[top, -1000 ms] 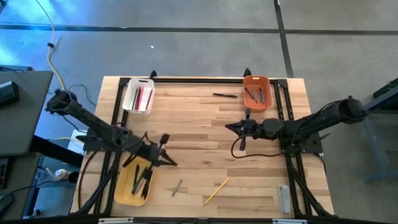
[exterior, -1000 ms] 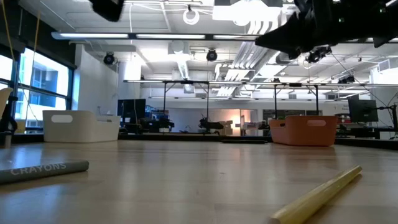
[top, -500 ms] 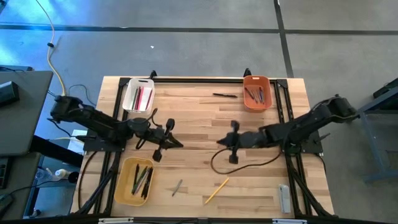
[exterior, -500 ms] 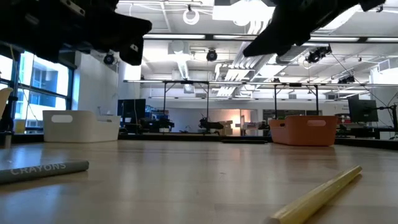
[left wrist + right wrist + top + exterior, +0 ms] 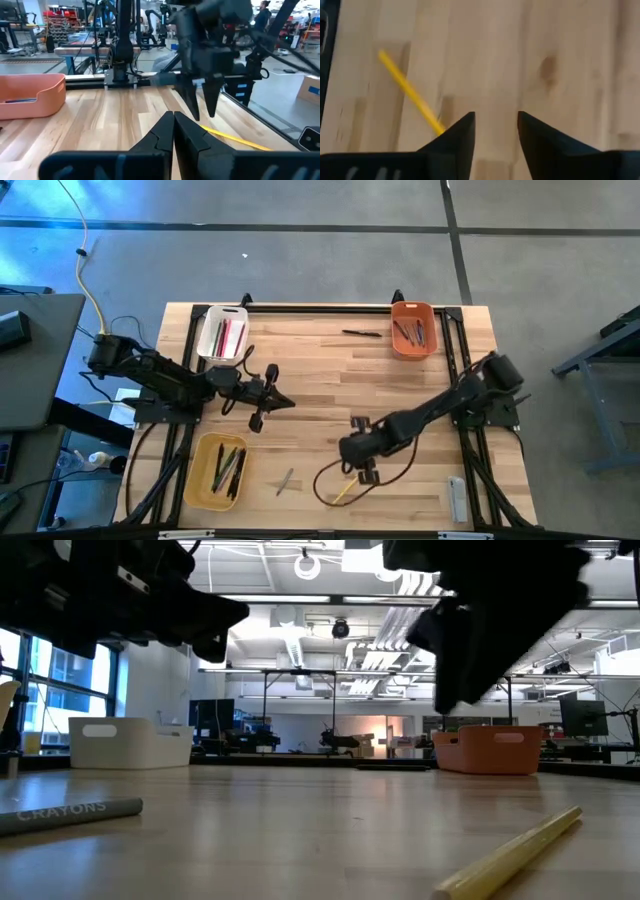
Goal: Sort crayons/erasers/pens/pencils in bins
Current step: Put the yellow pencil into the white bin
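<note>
A yellow pencil lies flat on the table near its front edge, also seen in the right wrist view and the low view. My right gripper hovers over its far end, pointing down and open, touching nothing. My left gripper is shut and holds nothing, above the table's left middle. A grey crayon lies near the front. A black pen lies at the back. The white bin, orange bin and yellow bin each hold sticks.
A grey flat bar lies at the front right corner. Black frame rails run along the table's left, right and far edges. The bare wood in the table's middle is free room. My right arm's cable loops above the table near the pencil.
My right gripper has swung from beside the orange bin toward the table's near edge and a little left, and has tipped to point down over the yellow pencil. My left gripper has gone from beside the yellow bin toward the far edge. No stick has moved.
</note>
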You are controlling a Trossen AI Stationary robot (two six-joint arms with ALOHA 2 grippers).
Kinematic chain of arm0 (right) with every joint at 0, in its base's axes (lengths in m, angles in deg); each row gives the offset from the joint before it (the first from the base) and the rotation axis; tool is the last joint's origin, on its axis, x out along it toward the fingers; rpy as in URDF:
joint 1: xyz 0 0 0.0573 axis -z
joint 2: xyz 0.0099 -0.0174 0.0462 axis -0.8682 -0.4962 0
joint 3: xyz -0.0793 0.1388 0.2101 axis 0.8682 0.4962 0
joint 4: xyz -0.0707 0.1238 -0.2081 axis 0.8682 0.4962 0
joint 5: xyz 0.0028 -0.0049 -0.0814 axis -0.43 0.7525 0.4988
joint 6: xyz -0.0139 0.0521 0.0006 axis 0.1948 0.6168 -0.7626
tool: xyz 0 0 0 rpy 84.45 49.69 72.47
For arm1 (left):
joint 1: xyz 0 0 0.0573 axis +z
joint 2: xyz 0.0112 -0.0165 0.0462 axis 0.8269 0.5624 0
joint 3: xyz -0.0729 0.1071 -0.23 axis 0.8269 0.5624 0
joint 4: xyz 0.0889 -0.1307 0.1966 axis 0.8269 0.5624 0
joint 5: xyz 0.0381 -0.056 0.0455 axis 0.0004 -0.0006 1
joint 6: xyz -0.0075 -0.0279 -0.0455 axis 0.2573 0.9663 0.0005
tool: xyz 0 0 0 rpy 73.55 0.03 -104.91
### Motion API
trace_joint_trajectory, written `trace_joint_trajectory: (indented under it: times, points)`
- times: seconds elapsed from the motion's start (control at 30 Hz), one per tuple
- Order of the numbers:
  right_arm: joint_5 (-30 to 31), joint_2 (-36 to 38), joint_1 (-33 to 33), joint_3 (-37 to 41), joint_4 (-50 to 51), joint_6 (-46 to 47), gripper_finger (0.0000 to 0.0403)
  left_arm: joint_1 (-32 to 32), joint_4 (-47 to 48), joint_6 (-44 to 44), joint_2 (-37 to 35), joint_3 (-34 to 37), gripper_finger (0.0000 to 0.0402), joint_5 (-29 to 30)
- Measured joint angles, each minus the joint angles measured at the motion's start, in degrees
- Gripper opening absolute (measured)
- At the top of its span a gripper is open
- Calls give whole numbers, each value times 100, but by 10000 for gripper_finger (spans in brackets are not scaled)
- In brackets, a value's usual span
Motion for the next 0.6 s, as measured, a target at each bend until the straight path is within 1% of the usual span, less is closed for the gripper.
trace_joint_trajectory:
  times: [0.07,0.17,0.33,0.6]
  points:
    - [-85,-240,-104,-236,376,-15,148,-11,10,0,0,0,0,0]
    - [-237,-540,-243,-427,715,-16,151,-13,35,0,0,0,0,1]
    - [-381,-842,-403,-427,764,-31,142,-13,79,-2,0,0,0,11]
    - [-378,-940,-537,-408,828,-286,126,-13,87,48,0,0,0,13]
